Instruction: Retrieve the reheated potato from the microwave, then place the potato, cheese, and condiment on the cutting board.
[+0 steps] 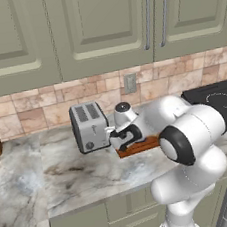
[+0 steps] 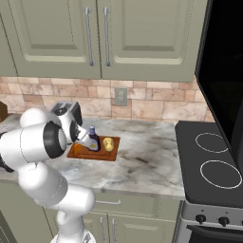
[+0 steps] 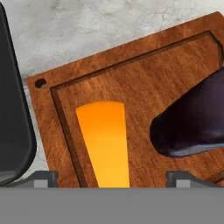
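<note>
The reddish-brown cutting board [image 3: 144,83] lies on the marble counter beside the toaster. On it rests the orange cheese [image 3: 104,135], flat and directly below my gripper [image 3: 111,178]. The jaws stand wide open, one on each side of the wedge and clear of it. The dark purple condiment [image 3: 192,127] stands on the board just right of the cheese. In the right base view the condiment [image 2: 93,139] and the yellow potato [image 2: 108,144] sit side by side on the cutting board [image 2: 102,154], with my gripper [image 2: 84,137] low at its left end. The black microwave [image 2: 223,71] hangs at the right.
The silver toaster [image 1: 89,126] stands right next to the board's left end, close to my hand. A black stovetop [image 2: 213,161] lies to the right. The tiled wall and an outlet [image 2: 120,96] are behind, with cabinets above.
</note>
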